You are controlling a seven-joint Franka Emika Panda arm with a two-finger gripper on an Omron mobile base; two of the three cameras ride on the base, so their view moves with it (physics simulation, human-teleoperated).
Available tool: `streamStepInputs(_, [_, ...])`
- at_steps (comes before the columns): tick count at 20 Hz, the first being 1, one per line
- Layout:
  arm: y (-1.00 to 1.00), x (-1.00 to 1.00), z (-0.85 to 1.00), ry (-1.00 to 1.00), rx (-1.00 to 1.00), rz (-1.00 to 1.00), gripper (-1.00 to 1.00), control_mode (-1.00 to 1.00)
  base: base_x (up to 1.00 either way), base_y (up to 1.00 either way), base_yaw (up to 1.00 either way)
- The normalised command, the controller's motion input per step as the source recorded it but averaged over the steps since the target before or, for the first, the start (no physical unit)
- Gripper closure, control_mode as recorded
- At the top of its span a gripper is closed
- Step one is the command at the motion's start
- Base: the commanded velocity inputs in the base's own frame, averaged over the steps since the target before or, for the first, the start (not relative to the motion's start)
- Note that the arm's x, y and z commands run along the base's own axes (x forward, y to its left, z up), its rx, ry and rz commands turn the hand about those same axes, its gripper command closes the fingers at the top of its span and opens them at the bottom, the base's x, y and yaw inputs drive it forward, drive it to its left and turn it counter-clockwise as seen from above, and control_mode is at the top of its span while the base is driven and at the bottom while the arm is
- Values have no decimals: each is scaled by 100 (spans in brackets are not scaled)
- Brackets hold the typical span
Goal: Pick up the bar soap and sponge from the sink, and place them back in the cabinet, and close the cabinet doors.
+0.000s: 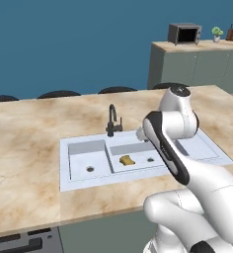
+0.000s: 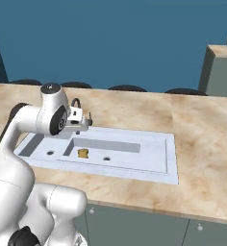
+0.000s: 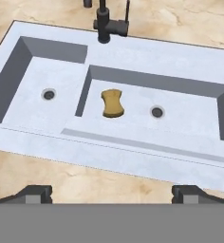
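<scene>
The mustard-yellow sponge [image 1: 127, 160] [image 2: 82, 153] [image 3: 112, 103] lies flat in the longer basin of the pale sink [image 1: 89, 183] [image 2: 134, 170] [image 3: 133, 156], near the wall that divides the two basins. My gripper [image 3: 113, 193] [image 2: 86, 119] [image 1: 140, 132] hovers above the sink's front part, pointing down at the basins. Its fingers stand wide apart, open, with nothing between them. The black faucet [image 1: 112, 121] [image 3: 104, 23] rises behind the basins. The bar soap is out of view.
Marble counter [image 1: 29, 148] surrounds the sink on all sides. Dark stool tops [image 1: 59, 94] line its far edge. At the back right, a separate grey-green counter carries a microwave [image 1: 185, 33] and a small plant [image 1: 217, 33]. A dark stove edge [image 1: 19, 243] sits at the lower left.
</scene>
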Motion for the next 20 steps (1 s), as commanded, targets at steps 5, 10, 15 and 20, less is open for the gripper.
streamStepInputs(5, [2,31,-17,0,0,0,-100,-100,0,0,0])
streamStepInputs(10, [4,31,-16,0,0,0,-100,-100,0,0,0])
streamStepInputs(15, [4,34,-15,0,0,0,-100,-100,0,0,0])
streamStepInputs(20, [5,34,-14,0,0,0,-100,-100,0,0,0])
